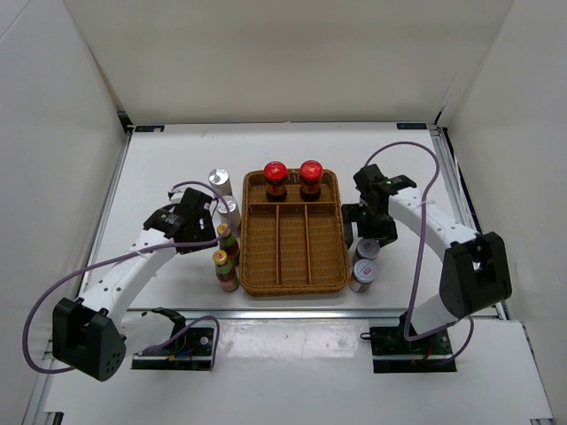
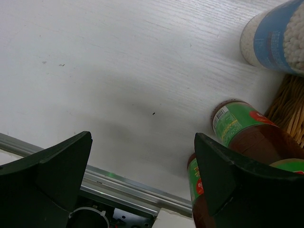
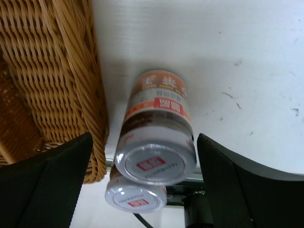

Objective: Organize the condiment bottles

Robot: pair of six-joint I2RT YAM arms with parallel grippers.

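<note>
Two dark red-capped bottles (image 1: 275,180) (image 1: 310,178) stand in the wicker tray's (image 1: 330,266) back compartment. Two silver-capped bottles (image 1: 219,181) (image 1: 229,211) and two slim green/orange-capped bottles (image 1: 227,239) (image 1: 223,266) stand left of the tray. Two grey-capped bottles with a red mark (image 1: 367,250) (image 1: 362,274) stand right of it. My left gripper (image 1: 211,215) (image 2: 142,161) is open and empty, with the slim bottles (image 2: 247,133) (image 2: 197,178) beside its right finger. My right gripper (image 1: 365,235) (image 3: 145,161) is open, its fingers on either side of the farther grey-capped bottle (image 3: 156,137); the other (image 3: 137,197) is in front of it.
The tray's three long front compartments hold nothing. Its wall (image 3: 52,71) is close to my right gripper's left finger (image 3: 42,190). A silver-capped bottle's body (image 2: 275,38) and the tray's edge (image 2: 289,109) show in the left wrist view. White walls enclose the table.
</note>
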